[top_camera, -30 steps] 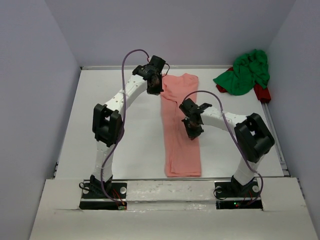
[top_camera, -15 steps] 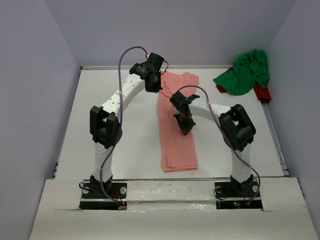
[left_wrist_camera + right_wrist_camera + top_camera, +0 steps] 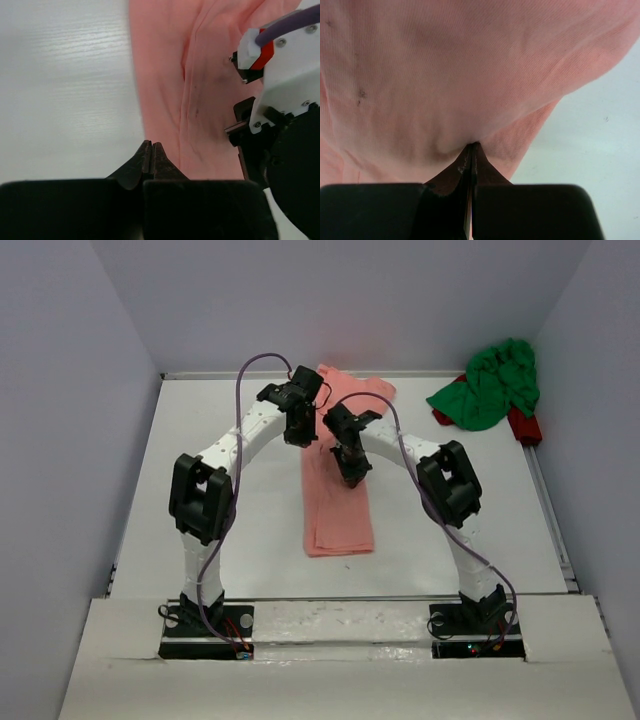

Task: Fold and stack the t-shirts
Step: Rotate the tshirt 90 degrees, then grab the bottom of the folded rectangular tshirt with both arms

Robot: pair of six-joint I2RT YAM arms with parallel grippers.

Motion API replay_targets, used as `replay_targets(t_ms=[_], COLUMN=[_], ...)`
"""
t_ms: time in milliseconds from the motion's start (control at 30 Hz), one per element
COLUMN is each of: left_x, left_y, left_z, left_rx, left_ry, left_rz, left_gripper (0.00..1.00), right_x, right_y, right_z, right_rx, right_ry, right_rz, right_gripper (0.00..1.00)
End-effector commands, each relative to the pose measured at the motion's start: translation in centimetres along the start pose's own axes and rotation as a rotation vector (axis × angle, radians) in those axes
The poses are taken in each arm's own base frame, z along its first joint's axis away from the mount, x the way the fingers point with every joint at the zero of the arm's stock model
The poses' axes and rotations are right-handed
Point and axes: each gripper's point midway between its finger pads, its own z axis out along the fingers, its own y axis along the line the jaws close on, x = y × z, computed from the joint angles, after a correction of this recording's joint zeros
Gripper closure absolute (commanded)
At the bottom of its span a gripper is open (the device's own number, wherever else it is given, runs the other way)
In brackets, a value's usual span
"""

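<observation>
Down the middle of the white counter (image 3: 265, 540) lies the salmon-pink cloth t-shirt (image 3: 338, 515), folded lengthwise into a long narrow strip. It runs from close to the arm bases up toward the back wall, leaning a little to the right at its far end, where the cloth bunches. Both my arms are reaching in over the far half of it, wrists close together.

From the right wrist camera, the right pincer (image 3: 471, 147) is clamped fully together, and the pink fabric puckers and gathers right at its tips, so it has a pinch of the shirt.

The left pincer (image 3: 151, 146) is also closed tight, with no gap between its fingers. Its tips hover well above the shirt's left edge, where pink cloth meets bare counter. It has no cloth nipped. The right arm's white-and-black wrist (image 3: 285, 100) fills the right side of that view, just above the shirt.

Well apart, in the far right corner, the bright green cloth t-shirt (image 3: 490, 380) sits crumpled in a heap, resting partly on a small red object (image 3: 524, 426).
</observation>
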Motion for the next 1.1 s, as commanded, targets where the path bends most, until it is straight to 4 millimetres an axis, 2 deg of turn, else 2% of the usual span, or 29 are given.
replay_targets(t_ms=[0,67,100,133,167,200,233,300,333,367,467,533,633,767,833,867,900,1000,1033,1067], left_x=[-0.7,-0.1,-0.2,0.3,0.4,0.7,0.8,1.2,1.8,2.0,2.9,3.7,4.2,5.7,6.7,7.2,7.8,10.2,10.8,11.2], left_y=[0.1,0.3,0.5,0.6,0.6,0.6,0.6,0.3,0.4,0.4,0.5,0.6,0.7,0.9,1.0,1.3,0.9,0.7,0.8,1.0], left_z=[-2.5,-2.4,-2.7,-2.7,-2.7,-2.7,-2.8,-3.1,-3.0,-2.9,-3.2,-3.1,-3.7,-3.8,-4.3,-4.1,-4.2,-4.6,-4.7,-4.8], left_rx=[0.033,0.026,0.028,0.027,0.029,0.03,0.033,0.048,0.047,0.046,0.044,0.041,0.045,0.04,0.033,0.02,0.022,0.018,0.012,-0.008], left_ry=[-0.063,-0.052,-0.059,-0.052,-0.051,-0.048,-0.046,-0.046,-0.036,-0.035,-0.03,-0.019,-0.022,-0.003,-0.002,0.007,0.01,0.018,0.021,0.016], left_rz=[0.005,0.008,0.006,0.011,0.01,0.01,0.009,0.012,0.014,0.016,0.014,0.017,0.017,0.03,0.032,0.034,0.045,0.05,0.048,0.044], left_gripper=[1.0,1.0,1.0,1.0,1.0,1.0,1.0,1.0,1.0,1.0,1.0,1.0,1.0,1.0,1.0,1.0,1.0,1.0,1.0,1.0], right_x=[-0.3,1.2,1.3,3.1,3.8,3.8,5.6,6.5,6.5,8.1,9.5,10.0,11.3,11.3,10.6,10.9,10.8,11.0,11.2,11.9], right_y=[0.5,0.6,1.0,0.6,0.5,0.6,0.1,0.4,0.3,0.7,1.1,1.4,1.2,0.2,0.4,0.8,1.0,1.2,1.0,1.5], right_z=[1.8,2.2,1.7,2.3,2.3,1.6,2.0,1.7,0.8,0.9,0.0,-0.7,-0.7,-1.5,-3.8,-3.8,-4.5,-7.6,-8.1,-8.5], right_rx=[-0.005,-0.026,-0.056,-0.046,-0.048,-0.057,-0.044,-0.055,-0.061,-0.079,-0.094,-0.102,-0.088,-0.032,-0.008,-0.009,-0.011,-0.026,-0.021,-0.026], right_ry=[0.016,0.048,0.034,0.074,0.08,0.061,0.094,0.089,0.067,0.097,0.092,0.078,0.088,0.039,-0.054,-0.05,-0.072,-0.139,-0.15,-0.15], right_rz=[0.019,0.02,0.034,0.037,0.041,0.058,0.063,0.075,0.082,0.079,0.091,0.092,0.102,0.111,0.091,0.077,0.074,0.09,0.103,0.087], right_gripper=[1.0,1.0,1.0,1.0,1.0,1.0,1.0,1.0,1.0,1.0,1.0,1.0,1.0,1.0,1.0,1.0,0.99,0.76,0.76,0.7])
